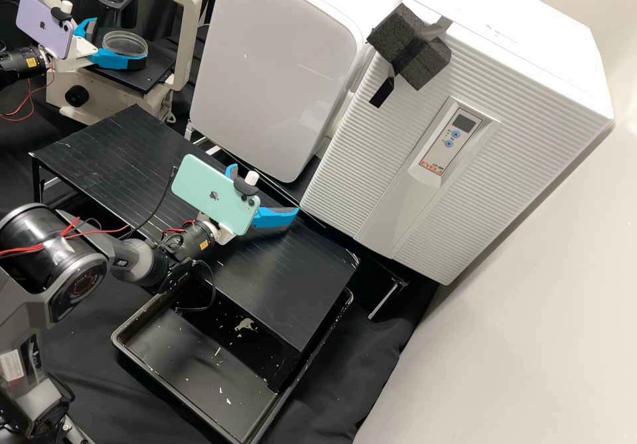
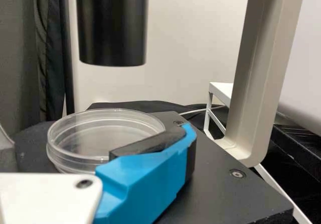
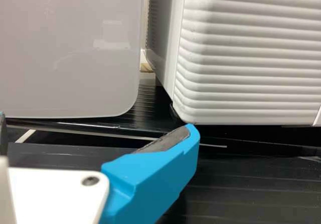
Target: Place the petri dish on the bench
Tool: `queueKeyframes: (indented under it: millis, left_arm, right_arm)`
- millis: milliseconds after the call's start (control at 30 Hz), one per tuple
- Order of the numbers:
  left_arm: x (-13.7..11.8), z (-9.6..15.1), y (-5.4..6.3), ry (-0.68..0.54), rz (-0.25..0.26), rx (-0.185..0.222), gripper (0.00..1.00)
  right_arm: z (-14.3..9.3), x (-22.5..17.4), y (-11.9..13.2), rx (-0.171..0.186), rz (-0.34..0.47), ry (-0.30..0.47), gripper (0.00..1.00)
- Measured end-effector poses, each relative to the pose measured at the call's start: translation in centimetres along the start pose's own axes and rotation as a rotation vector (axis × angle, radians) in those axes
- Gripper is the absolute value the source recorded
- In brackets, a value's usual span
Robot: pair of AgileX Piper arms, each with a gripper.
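1. Petri dish (image 1: 125, 44): on the microscope (image 1: 99, 102), lying level on its black stage (image 1: 149, 75). Clear, round, rim upward. Task names the bench; dish is at the microscope, not on the tabletop (image 1: 285, 285).
2. Left gripper (image 1: 121, 41): at the microscope, low over the stage. Fingers spread, one to either side of the dish; not pinched. One finger runs close along the dish's side and, in the left wrist view, overlaps part of its rim. Contact with the dish: cannot tell.
3. Black lens tube (image 2: 113, 23): part of the microscope, pointing down above the stage, clear of the dish.
4. Right gripper (image 1: 267, 188): well apart from the microscope, above the tabletop. Fingers spread, with an open gap between them.
5. Purple phone (image 1: 45, 26): mounted on the left arm, beside the microscope. Green phone (image 1: 215, 195): mounted on the right arm, well apart from the microscope.
6. Tabletop: black, lined, reaching from near the microscope out toward the tray (image 1: 179, 364), which sits well apart from it and holds pale flecks.
7. Smooth white cabinet (image 1: 279, 66): near the microscope. Ribbed white cabinet (image 1: 531, 99): farther from the microscope, past the smooth one, with a small control panel (image 1: 451, 140) and dark foam (image 1: 428, 66) on it.
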Motion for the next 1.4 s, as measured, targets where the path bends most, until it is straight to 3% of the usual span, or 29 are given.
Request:
queueKeyframes:
  millis: [167,467,1133,1400]
  left_arm:
    - [0.08,-0.07,-0.19,-0.004,0.012,-0.022,0.0]
    - [0.08,0.15,-0.26,-0.031,0.008,-0.027,0.0]
    - [-0.04,0.2,-0.32,-0.039,0.014,-0.024,0.0]
    - [-0.71,0.38,-0.85,-0.071,0.009,-0.008,0.0]
  right_arm:
    - [0.0,0.0,0.0,0.0,0.0,0.0,1.0]
    - [0.0,0.0,0.0,0.0,0.0,0.0,1.0]
    - [0.0,0.0,0.0,0.0,0.0,0.0,1.0]
    - [0.0,0.0,0.0,0.0,0.0,0.0,1.0]
